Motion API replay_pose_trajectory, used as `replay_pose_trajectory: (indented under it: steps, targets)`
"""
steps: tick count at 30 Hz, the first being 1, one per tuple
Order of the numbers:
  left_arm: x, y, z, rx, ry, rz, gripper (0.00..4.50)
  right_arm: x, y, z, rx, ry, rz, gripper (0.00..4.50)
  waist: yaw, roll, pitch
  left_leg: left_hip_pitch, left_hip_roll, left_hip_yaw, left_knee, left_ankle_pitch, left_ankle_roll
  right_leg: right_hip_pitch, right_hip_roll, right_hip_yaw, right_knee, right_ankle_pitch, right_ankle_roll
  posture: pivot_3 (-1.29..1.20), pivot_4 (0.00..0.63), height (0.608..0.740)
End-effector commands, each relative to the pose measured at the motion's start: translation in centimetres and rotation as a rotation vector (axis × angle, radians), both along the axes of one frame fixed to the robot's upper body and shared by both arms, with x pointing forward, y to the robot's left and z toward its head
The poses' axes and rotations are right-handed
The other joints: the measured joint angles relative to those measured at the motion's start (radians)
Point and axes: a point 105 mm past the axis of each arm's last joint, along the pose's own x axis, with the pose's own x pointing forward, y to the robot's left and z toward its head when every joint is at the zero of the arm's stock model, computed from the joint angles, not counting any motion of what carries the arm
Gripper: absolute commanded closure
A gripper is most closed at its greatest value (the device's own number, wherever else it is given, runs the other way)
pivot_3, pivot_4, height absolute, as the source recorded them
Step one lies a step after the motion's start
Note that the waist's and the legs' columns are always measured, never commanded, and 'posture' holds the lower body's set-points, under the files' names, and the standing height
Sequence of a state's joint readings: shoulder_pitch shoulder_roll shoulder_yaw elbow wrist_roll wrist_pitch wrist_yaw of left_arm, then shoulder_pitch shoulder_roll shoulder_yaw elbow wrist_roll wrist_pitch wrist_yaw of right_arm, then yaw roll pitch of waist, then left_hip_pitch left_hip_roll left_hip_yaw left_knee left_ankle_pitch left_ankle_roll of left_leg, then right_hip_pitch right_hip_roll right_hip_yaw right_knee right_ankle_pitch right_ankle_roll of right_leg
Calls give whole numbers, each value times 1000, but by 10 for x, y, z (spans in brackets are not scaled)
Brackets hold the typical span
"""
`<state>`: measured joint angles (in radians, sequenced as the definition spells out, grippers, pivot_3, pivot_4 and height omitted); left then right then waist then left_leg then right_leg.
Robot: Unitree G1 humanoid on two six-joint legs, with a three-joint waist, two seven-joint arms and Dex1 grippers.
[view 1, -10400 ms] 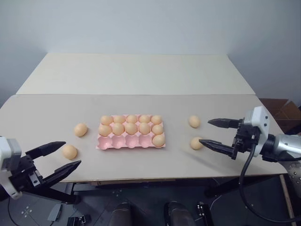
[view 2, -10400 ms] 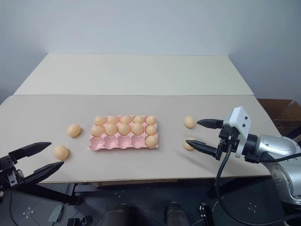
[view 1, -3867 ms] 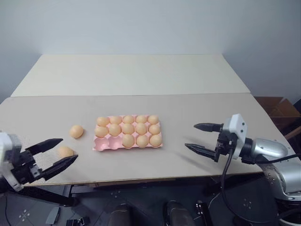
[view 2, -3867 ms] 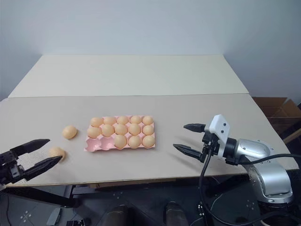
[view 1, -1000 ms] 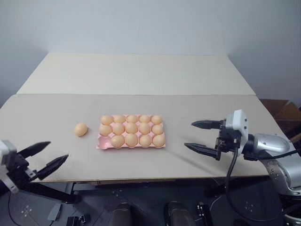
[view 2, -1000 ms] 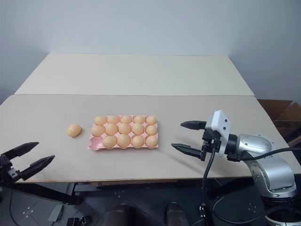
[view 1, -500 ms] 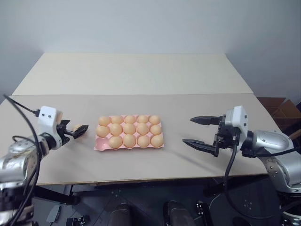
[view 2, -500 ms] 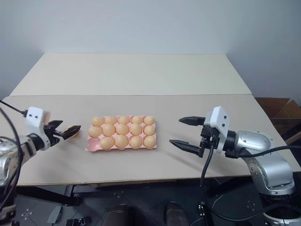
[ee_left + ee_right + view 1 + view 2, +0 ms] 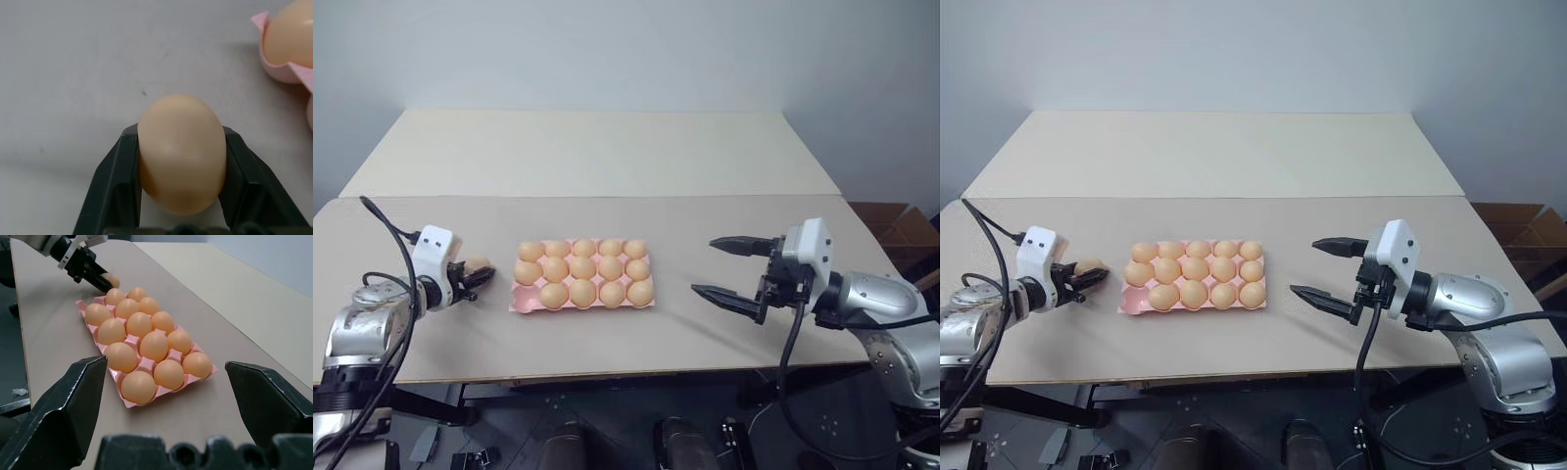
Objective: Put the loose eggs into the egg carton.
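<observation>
Lifting gently suits the left claw (image 9: 178, 215), clenched on the last egg (image 9: 180, 152) left of the carton (image 9: 582, 299); right claw (image 9: 728, 267) released.

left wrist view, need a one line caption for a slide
Left gripper closed on the last loose egg on the table, beside a corner of the pink egg carton.

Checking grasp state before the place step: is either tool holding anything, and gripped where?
The left tool is shut on the last loose egg, one finger on each of its sides. The right tool is open, holding nothing.
</observation>
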<state>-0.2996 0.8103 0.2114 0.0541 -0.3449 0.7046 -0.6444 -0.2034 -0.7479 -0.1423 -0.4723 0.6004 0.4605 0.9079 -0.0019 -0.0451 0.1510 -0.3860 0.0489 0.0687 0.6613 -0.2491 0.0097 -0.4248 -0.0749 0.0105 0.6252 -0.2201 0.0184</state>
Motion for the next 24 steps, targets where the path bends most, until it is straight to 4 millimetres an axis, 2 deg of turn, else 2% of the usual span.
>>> replay_pose_trajectory:
  steps: [1,4,7,13,17,21,24]
  targets:
    - [-10,-20,48,26,-150,-149,2776,-6,0,10,15,-44,0,0,1,0,0,0,0,0,0,0,0,0,0,0,0,0,0,0,150,740]
    - [-30,-44,54,35,-151,-312,2776,-6,1,9,16,-42,2,0,1,0,0,0,0,0,0,0,0,0,-1,0,0,0,0,0,150,740]
    - [-50,-64,49,40,-123,-481,2776,-6,2,9,18,-40,2,0,-1,1,0,1,0,1,0,0,0,0,-1,1,0,0,0,0,150,740]
    - [-55,-70,23,57,-9,-541,2776,-7,4,9,20,-37,3,0,5,1,0,2,0,0,0,1,0,1,1,0,2,-1,-1,0,150,740]
    - [-56,-75,17,29,14,-575,1461,-7,4,10,23,-37,-5,0,6,1,0,2,0,1,0,1,0,1,0,1,1,0,0,0,150,740]
    - [-53,-70,25,47,-30,-560,130,-8,4,10,24,-37,-12,0,7,1,0,1,0,1,0,0,0,0,0,1,0,-1,0,0,150,740]
    - [-53,-59,41,51,-83,-521,58,-8,4,10,26,-39,-15,0,6,1,0,1,0,1,0,0,0,0,0,1,0,-1,0,0,150,740]
